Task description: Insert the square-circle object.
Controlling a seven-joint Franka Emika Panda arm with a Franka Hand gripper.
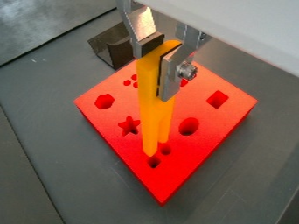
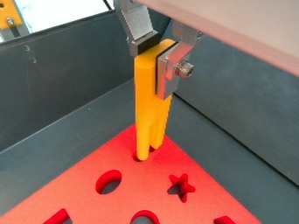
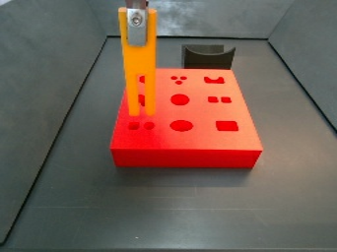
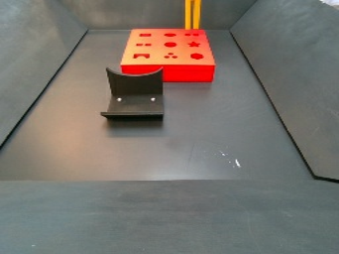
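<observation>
My gripper (image 1: 160,54) is shut on the top of the square-circle object (image 1: 153,105), a long orange-yellow bar that hangs upright. It shows the same way in both wrist views, with the gripper (image 2: 158,51) on the bar (image 2: 149,101). The forked lower end hangs a little above the top of the flat red block (image 1: 222,122) near one corner, by a pair of small holes (image 3: 141,126). The prongs are not in them. In a side view the bar (image 3: 136,69) stands over the block's (image 3: 198,138) left edge under the gripper (image 3: 136,17). It also shows at the far end (image 4: 193,12).
The dark fixture (image 3: 207,54) stands on the floor just behind the red block, and nearer the camera in a side view (image 4: 133,94). The block (image 4: 169,62) has several shaped holes. Grey bin walls (image 2: 59,96) rise on all sides of the floor.
</observation>
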